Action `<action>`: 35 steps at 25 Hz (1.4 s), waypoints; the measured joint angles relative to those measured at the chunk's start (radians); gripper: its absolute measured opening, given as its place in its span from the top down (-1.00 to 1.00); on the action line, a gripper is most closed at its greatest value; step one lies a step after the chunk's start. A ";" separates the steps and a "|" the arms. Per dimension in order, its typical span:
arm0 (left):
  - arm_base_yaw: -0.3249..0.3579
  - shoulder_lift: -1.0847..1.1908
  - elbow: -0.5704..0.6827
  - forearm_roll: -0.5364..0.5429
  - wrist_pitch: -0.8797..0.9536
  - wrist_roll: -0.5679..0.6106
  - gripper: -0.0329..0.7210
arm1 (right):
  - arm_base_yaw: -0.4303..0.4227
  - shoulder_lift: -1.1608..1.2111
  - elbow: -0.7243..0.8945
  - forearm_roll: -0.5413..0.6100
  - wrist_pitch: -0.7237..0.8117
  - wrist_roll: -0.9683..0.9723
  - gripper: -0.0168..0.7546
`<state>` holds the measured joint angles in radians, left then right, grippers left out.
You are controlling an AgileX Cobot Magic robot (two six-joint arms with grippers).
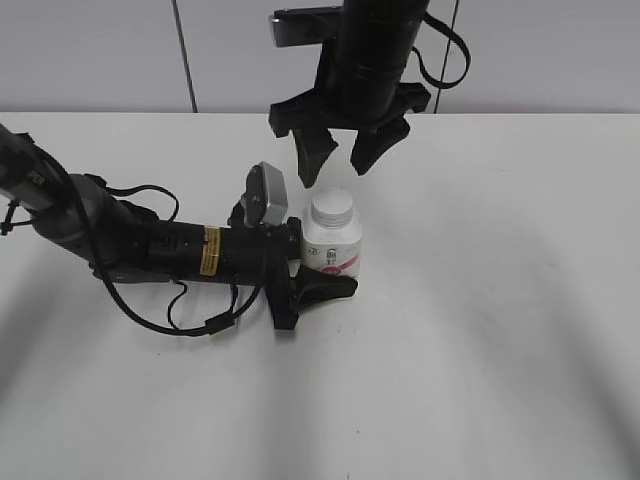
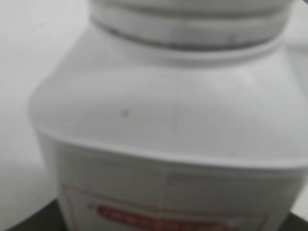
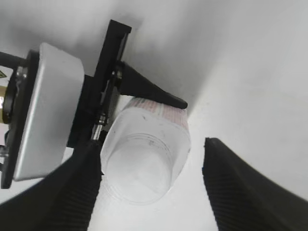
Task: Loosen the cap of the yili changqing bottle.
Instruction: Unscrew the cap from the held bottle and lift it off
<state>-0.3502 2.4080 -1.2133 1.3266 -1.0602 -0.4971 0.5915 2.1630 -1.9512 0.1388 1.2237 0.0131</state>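
Note:
The yili changqing bottle (image 1: 333, 255), white with a pink-red label, stands upright on the white table, its white cap (image 1: 332, 208) on top. My left gripper (image 1: 338, 276) reaches in from the left and is shut on the bottle's lower body, one black finger in front of it. The bottle fills the blurred left wrist view (image 2: 168, 120), with the cap's rim (image 2: 187, 24) at the top. My right gripper (image 1: 340, 155) hangs open just above and behind the cap, not touching it. In the right wrist view its fingers (image 3: 151, 159) spread either side of the cap (image 3: 139, 171).
The left arm with its cables (image 1: 130, 245) lies low across the left of the table (image 1: 500, 300). Its silver wrist camera (image 1: 265, 195) sits next to the bottle and also shows in the right wrist view (image 3: 45, 110). A grey wall runs behind.

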 joint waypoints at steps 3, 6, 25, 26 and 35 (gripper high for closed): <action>0.000 0.000 0.000 0.000 0.000 0.000 -0.16 | 0.000 0.000 0.000 0.034 0.000 0.042 -0.39; -0.001 0.000 0.000 0.000 0.000 0.000 -0.16 | 0.000 0.000 0.009 0.049 0.000 0.065 -0.39; -0.001 0.000 0.000 -0.002 0.001 -0.004 -0.16 | 0.000 0.001 0.060 0.046 0.000 0.129 -0.39; -0.001 0.000 0.000 -0.002 0.001 -0.004 -0.16 | 0.000 0.003 0.060 0.050 0.000 0.129 -0.39; -0.001 0.000 0.000 -0.004 0.002 -0.004 -0.16 | 0.000 0.007 0.060 0.058 0.000 0.130 -0.33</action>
<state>-0.3510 2.4080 -1.2133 1.3230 -1.0587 -0.5011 0.5915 2.1695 -1.8911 0.1964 1.2237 0.1432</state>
